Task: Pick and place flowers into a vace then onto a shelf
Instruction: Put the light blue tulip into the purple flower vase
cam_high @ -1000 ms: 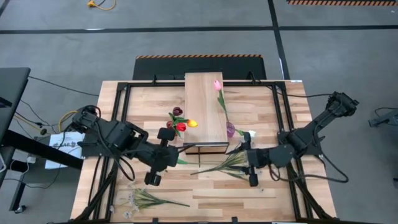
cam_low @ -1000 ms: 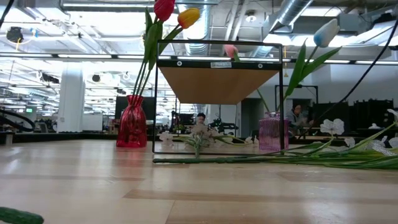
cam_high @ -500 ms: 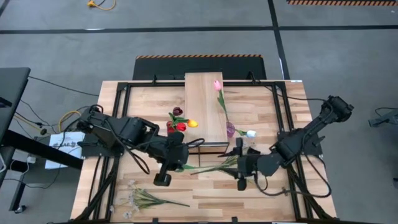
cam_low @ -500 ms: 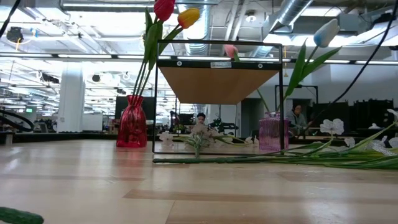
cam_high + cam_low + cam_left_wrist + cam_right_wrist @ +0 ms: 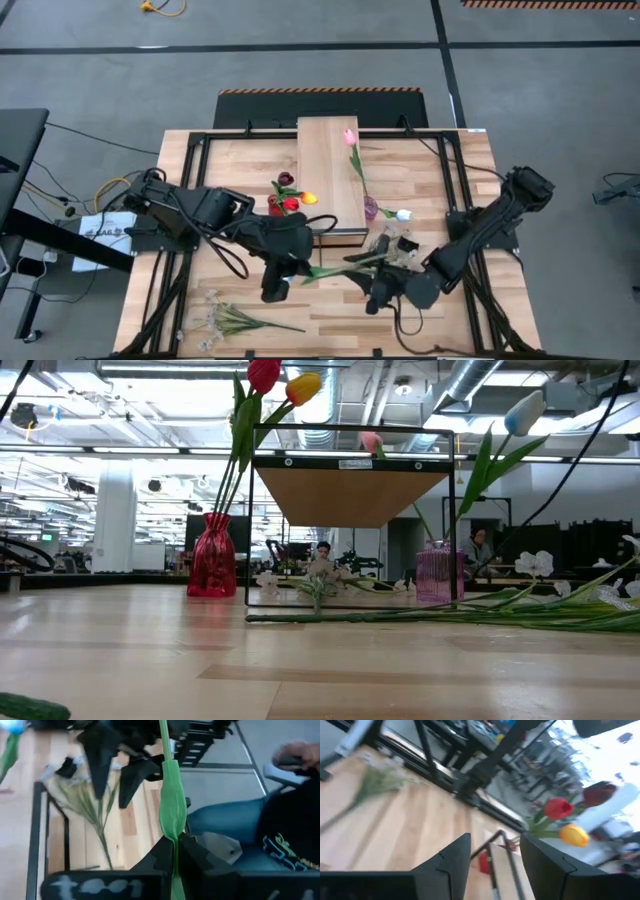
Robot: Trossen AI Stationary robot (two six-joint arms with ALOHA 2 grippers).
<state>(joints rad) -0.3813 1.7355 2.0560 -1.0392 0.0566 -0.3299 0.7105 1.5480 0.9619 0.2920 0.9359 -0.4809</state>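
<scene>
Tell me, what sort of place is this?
Probably a robot lab or workshop in a big industrial hall: bare pipes run along the ceiling, cables trail over a grey concrete floor, and two robot arms work at a wooden table.

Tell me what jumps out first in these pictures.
The two arms meeting over the table's near middle: the left gripper is shut on a green flower stem, and the right gripper hangs open close beside it. Behind them, red and yellow tulips rise from a red vase left of the shelf.
</scene>
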